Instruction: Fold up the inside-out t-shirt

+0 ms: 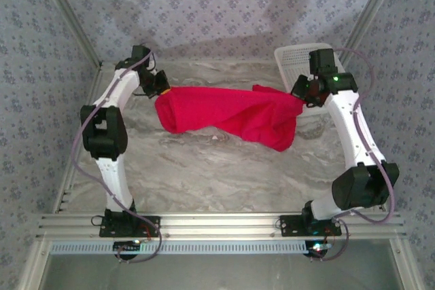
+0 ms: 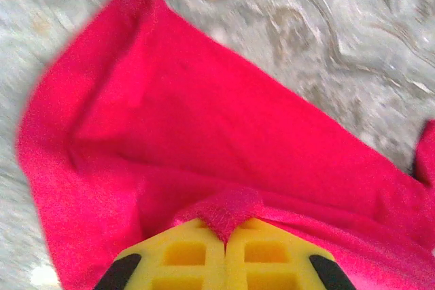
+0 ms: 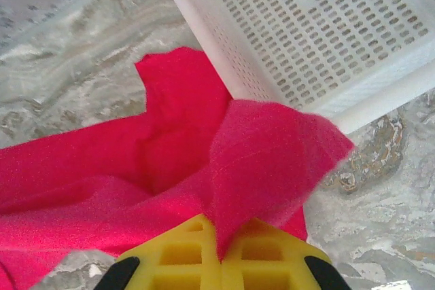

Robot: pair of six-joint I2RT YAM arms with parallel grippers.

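Left gripper point(image 2: 225, 236) clamps tight on the red t-shirt point(image 1: 224, 115) at its left end; right gripper point(image 3: 219, 232) pinches the right end, beside the basket point(image 3: 326, 39).

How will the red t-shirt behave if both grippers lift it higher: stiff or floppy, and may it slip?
Probably very floppy: the t-shirt sags in folds between the left gripper and the right gripper. Likely light, since two small pinches of cloth seem to hold it up. It might slip, because each gripper holds only a narrow fold.
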